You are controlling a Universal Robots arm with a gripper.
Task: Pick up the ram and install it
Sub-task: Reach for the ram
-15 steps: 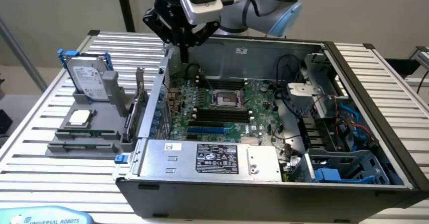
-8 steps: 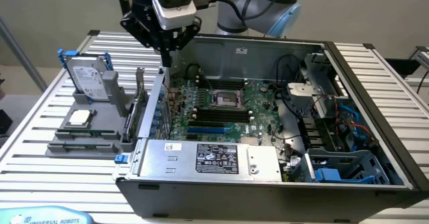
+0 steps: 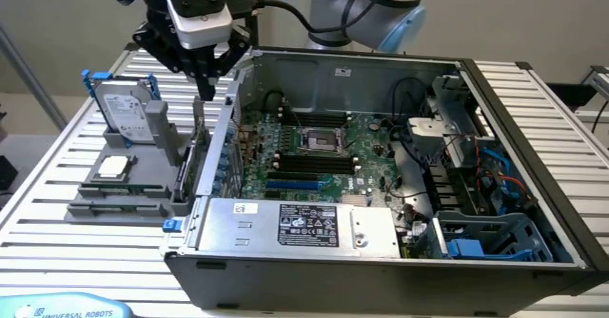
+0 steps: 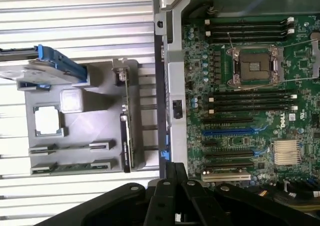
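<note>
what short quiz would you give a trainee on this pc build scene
1. True or false: the drive stands in the fixture, outside the case.
2. Fill in: the ram lies in the ___.
3. The end effector is: A) wide open B) shut, holding nothing C) shut on the ram.

Key: 1 true; 2 fixture; 3 B.
</note>
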